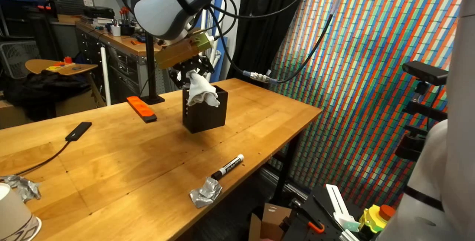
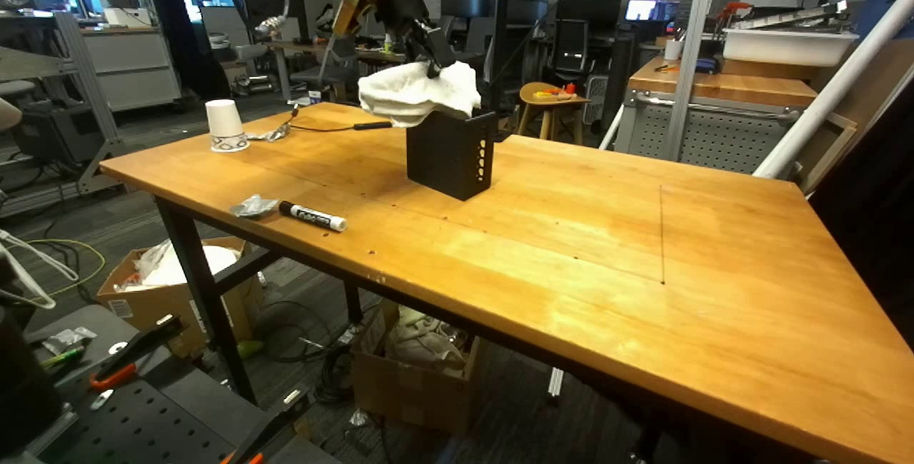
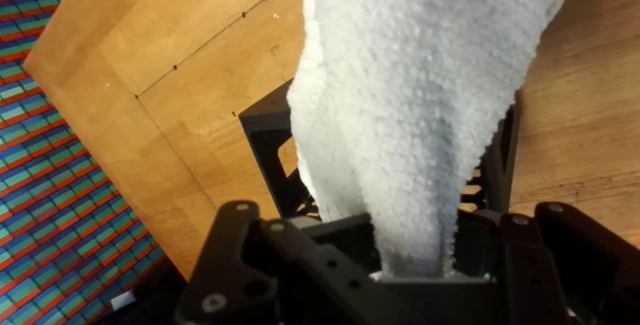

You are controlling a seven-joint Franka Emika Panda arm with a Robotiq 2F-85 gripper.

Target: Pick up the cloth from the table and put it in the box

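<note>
- Gripper (image 1: 191, 72) clamped on a pinch of the cloth (image 2: 418, 96).
- Cloth clear of the table (image 2: 607, 235): pickup done.
- It hangs over the box (image 2: 444, 157), part of it outside; whether any dips inside is hidden.
- Remaining, I judge: get it inside, let go.

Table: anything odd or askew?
Yes: the white cup stands upside down; crumpled silver scraps near it and beside the marker look like litter. The cloth, pinched in the gripper, overhangs the box rather than lying inside.
</note>
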